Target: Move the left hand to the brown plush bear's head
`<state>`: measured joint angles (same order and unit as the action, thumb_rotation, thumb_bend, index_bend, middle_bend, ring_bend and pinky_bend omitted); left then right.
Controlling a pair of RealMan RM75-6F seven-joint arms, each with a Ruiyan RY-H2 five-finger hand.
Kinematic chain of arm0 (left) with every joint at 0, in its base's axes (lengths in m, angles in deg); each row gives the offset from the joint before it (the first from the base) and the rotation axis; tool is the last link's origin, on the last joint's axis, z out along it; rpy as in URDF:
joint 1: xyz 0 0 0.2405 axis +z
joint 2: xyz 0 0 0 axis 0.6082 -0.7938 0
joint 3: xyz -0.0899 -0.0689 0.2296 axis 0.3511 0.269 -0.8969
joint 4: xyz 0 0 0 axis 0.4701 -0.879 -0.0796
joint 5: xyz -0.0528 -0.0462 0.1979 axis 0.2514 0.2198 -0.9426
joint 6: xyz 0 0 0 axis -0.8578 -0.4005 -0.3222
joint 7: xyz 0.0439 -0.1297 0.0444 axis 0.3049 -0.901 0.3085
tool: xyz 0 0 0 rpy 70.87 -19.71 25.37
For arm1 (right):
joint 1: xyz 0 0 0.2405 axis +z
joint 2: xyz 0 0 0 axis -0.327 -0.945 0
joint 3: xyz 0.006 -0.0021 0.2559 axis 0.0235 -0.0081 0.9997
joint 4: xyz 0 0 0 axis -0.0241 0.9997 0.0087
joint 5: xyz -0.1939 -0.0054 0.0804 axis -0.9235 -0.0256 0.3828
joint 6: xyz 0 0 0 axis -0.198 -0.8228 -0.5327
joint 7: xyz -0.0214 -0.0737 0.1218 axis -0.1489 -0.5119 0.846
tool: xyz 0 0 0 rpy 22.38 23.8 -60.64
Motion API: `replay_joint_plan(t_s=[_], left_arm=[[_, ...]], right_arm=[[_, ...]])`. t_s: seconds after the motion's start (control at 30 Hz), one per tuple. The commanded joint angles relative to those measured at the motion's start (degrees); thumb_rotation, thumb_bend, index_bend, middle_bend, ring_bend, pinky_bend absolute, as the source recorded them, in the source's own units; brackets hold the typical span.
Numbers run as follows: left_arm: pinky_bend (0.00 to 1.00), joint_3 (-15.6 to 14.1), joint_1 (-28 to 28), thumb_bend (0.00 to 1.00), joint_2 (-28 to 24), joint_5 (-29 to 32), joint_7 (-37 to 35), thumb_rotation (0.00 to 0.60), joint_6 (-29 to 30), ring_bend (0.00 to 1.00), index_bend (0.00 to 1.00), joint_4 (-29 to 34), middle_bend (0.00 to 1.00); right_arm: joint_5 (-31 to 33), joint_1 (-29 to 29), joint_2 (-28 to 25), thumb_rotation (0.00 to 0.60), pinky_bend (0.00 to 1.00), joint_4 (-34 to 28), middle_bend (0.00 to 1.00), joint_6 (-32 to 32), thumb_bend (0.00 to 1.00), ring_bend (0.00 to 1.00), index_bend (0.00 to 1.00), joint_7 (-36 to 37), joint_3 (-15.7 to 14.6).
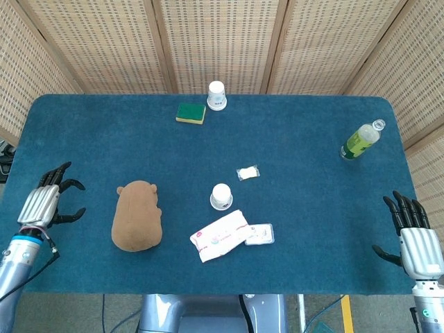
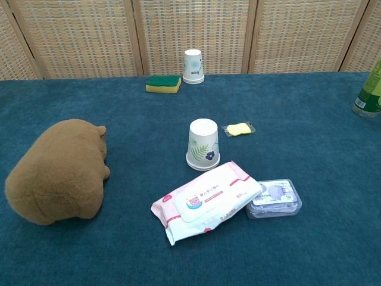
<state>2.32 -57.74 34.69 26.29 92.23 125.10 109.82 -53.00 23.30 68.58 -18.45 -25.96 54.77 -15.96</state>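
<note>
The brown plush bear [image 1: 137,216] lies on the blue table, its head [image 1: 138,190] toward the far side; the chest view shows the bear [image 2: 59,170] at the left. My left hand [image 1: 47,203] hovers over the table's left edge, well left of the bear, fingers apart and holding nothing. At the front right corner my right hand [image 1: 414,232] is held open, fingers pointing away from me. Neither hand appears in the chest view.
An upturned paper cup [image 1: 221,196], a wipes pack [image 1: 220,235] and a small plastic box [image 1: 259,234] lie right of the bear. Further back are a small wrapped item [image 1: 248,173], a green sponge [image 1: 191,113], another cup [image 1: 217,96] and a green bottle [image 1: 360,141].
</note>
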Motion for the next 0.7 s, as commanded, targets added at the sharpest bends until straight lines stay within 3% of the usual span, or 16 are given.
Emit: replay_joint_plan(t_s=[0.03,0.23,0.7], left_arm=[[0.0,3.5,-6.3,0.3,-2.6,9.2,0.0,0.6,-8.3,0.0,0.43,-0.5,0.0],[0.0,3.7,-13.4,0.31,-1.6,20.2,3.3,0.6,-16.3,0.0,0.45,-3.9,0.0],[0.0,-2.0,-23.6,0.37,6.4,36.5,8.2,0.6,-24.1,0.0,0.45,-15.3,0.0]], right_arm=[[0.2,0.1,0.0,0.6,0.0,0.1,0.0,0.3,0.11,0.0,0.0,0.2,0.0],[0.6,0.2,0.1,0.6,0.0,0.5,0.0,0.8,0.11,0.0,0.0,0.6,0.1],[1.7,0.4,0.3,0.6,0.0,1.4,0.0,1.4,0.11,0.0,0.0,1.6,0.5]])
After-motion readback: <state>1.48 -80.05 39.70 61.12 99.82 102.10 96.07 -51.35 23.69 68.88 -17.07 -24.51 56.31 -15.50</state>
